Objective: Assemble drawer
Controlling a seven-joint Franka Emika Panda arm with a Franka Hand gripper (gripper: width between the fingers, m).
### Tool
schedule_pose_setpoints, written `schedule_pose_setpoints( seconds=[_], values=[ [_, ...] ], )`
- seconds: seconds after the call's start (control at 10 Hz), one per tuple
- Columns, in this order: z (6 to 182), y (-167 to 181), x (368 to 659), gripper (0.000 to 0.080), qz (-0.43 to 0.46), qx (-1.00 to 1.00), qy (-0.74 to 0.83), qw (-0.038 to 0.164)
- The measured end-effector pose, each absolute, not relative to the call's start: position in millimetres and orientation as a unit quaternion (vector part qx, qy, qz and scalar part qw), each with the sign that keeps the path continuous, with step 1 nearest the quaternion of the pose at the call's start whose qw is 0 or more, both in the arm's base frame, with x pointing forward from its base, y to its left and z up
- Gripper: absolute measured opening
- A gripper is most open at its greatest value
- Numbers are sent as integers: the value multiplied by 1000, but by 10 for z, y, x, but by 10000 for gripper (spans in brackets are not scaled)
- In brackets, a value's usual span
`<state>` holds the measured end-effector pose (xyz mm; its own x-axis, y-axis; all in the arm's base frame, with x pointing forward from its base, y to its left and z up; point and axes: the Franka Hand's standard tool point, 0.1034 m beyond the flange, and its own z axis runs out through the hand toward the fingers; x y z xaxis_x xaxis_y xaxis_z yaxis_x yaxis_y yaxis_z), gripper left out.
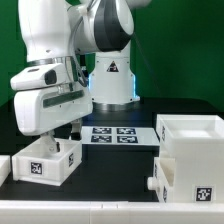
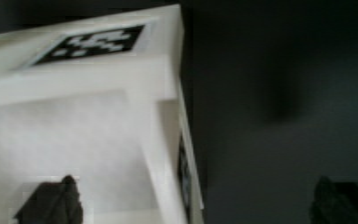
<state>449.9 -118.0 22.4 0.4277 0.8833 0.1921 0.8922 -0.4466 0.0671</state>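
Gripper (image 1: pixel 62 140) fingers are lowered over a small open-top drawer tray (image 1: pixel 42 160) at the exterior view's left, on the black table (image 1: pixel 110 170). In the wrist view the two dark fingertips (image 2: pixel 51 203) are seen spread wide apart, with one at the tray's (image 2: pixel 87 130) white wall and the other out over the dark table (image 2: pixel 282 90); nothing is clamped between them. A black-and-white tag (image 2: pixel 92 45) is seen on the tray's outer side wall. The large cube-like housing (image 1: pixel 192 150) is placed at the exterior view's right, well apart from the tray, with a tag on its front face. The marker board (image 1: pixel 113 133) is laid flat on the table between the two, nearer the robot's base.
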Motion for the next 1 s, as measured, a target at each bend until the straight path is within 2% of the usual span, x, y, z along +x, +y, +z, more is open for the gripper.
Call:
schedule_pose_setpoints(
  seconds=[0.3,0.4,0.5,0.6,1.0],
  values=[
    [222,-1188,4495,204,-100,-845,-525,22],
    [212,-1230,4476,204,-98,-839,-535,21],
    [173,-1374,4411,49,-94,-810,-578,14],
    [178,-1415,4416,34,-96,-792,-603,8],
    [173,-1437,4398,34,-96,-798,-596,10]
  ],
)
